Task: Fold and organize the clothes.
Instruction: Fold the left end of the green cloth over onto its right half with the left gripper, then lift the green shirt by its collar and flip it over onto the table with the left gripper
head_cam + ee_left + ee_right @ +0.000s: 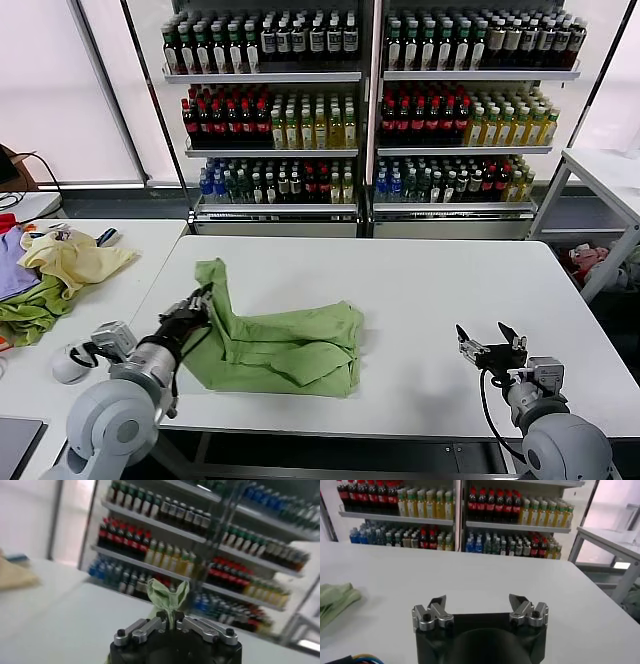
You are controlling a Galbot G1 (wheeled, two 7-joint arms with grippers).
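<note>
left pincer clamps raised corner of light sage-green polo shirt; shirt's length runs rightward toward idle right pincer, spread, empty, well apart.

So the main white table fills the middle of the head view, and the only thing lying on it is the light green shirt, bunched up at lower left of centre, with one end lifted off the surface. A second white table sits at the left edge, holding a pale yellow garment, a darker green one and a purple one.
</note>
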